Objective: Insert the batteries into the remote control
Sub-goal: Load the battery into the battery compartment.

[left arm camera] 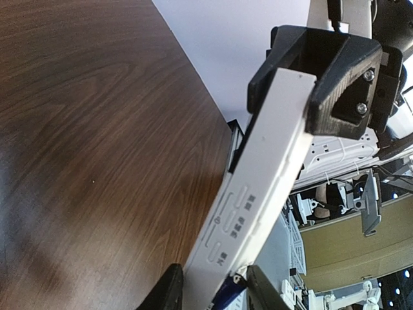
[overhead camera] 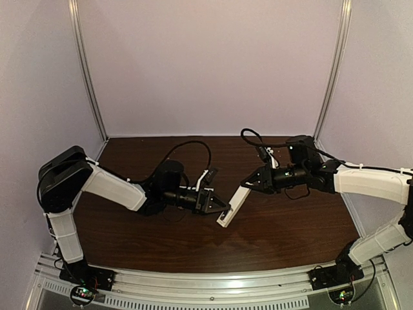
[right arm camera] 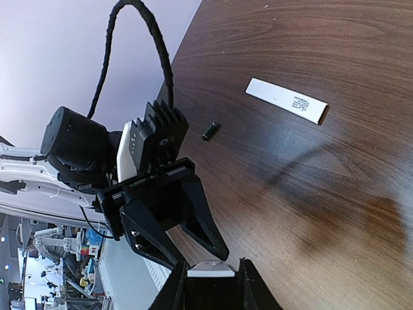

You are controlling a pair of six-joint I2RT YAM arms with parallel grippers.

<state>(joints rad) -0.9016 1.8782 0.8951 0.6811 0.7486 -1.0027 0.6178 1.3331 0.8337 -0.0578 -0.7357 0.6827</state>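
Remote control (overhead camera: 233,206), white: one end pinched tight in right gripper (overhead camera: 248,186); left gripper (overhead camera: 223,210) astride other end, bluish battery (left arm camera: 226,294) alongside, grip impossible to tell.

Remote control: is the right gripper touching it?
Touching. The left wrist view shows the right gripper with its fingers clamped on the far end of the remote control.

Blue battery (left arm camera: 227,298) cut by bottom edge; remote control (left arm camera: 258,194) end hidden inside right pincer (left arm camera: 288,102).
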